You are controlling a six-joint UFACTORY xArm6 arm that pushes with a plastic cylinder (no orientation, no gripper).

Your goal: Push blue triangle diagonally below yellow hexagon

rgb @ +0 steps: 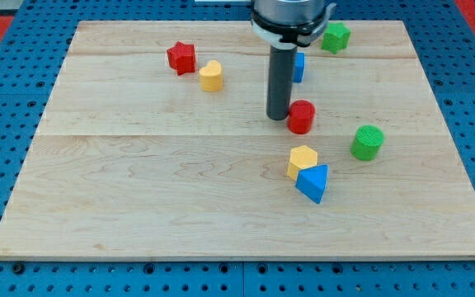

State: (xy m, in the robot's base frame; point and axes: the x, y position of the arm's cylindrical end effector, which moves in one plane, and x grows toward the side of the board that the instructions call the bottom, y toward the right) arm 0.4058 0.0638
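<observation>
The blue triangle [313, 182] lies on the wooden board [138, 198], right of centre toward the view's bottom. The yellow hexagon [302, 160] sits just above and to its left, touching it. My tip [278, 116] is the lower end of the dark rod near the board's centre. It stands above the hexagon and triangle, clearly apart from both. It is right beside the left side of a red cylinder [302, 117].
A green cylinder [368, 142] stands at the right. A red star [182, 58] and a yellow heart [211, 76] lie at the upper left. A blue block [298, 68] shows partly behind the rod. A green star-like block [335, 37] is at the top.
</observation>
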